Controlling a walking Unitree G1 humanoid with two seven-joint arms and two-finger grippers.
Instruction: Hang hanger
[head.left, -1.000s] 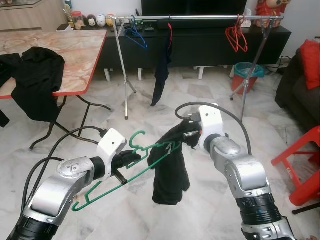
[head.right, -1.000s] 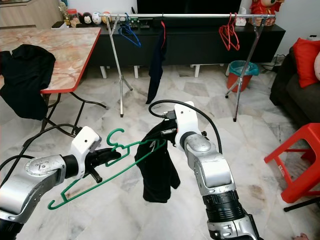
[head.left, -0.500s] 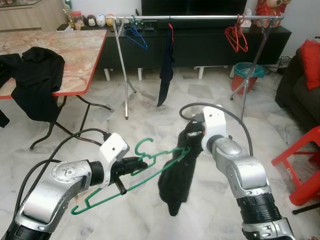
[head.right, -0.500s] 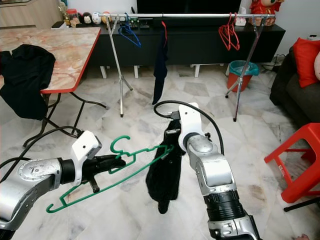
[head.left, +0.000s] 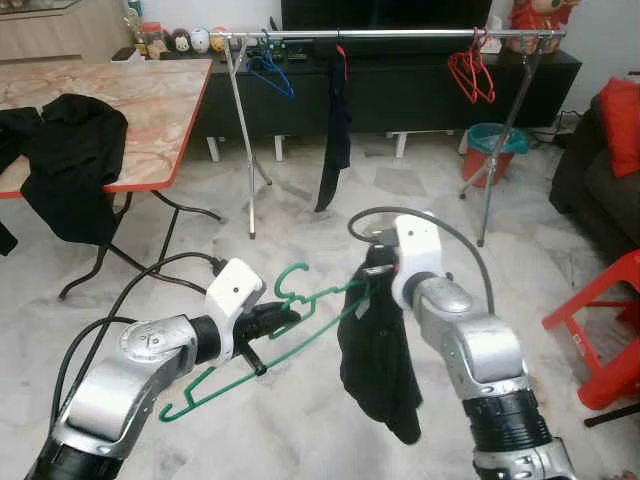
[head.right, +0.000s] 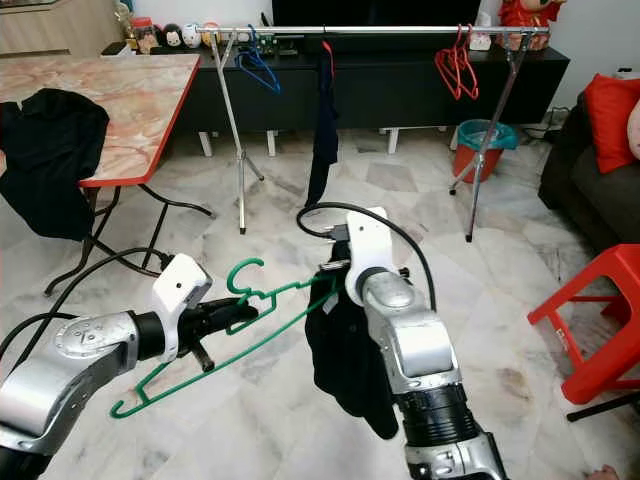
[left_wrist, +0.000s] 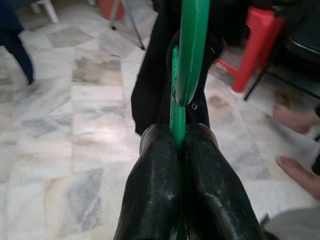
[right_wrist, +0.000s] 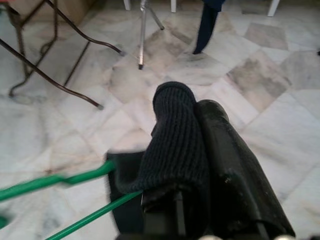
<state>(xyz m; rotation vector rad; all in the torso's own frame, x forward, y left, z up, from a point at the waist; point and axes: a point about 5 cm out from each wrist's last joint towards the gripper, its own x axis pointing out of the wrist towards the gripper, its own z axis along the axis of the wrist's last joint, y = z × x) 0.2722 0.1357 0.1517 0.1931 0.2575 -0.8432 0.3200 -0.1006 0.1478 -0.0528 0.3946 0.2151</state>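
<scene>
Green hanger pinched in left gripper, lower centre; right gripper grips black garment — thread carefully.

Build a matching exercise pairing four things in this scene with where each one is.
Things:
1. green hanger
2. black garment
3. red hangers
4. black clothing

Places:
A. draped over the table edge
B. pinched in the left gripper
C. on the rack's rail
D. hanging from the right gripper

Pairs: 1-B, 2-D, 3-C, 4-A
</scene>
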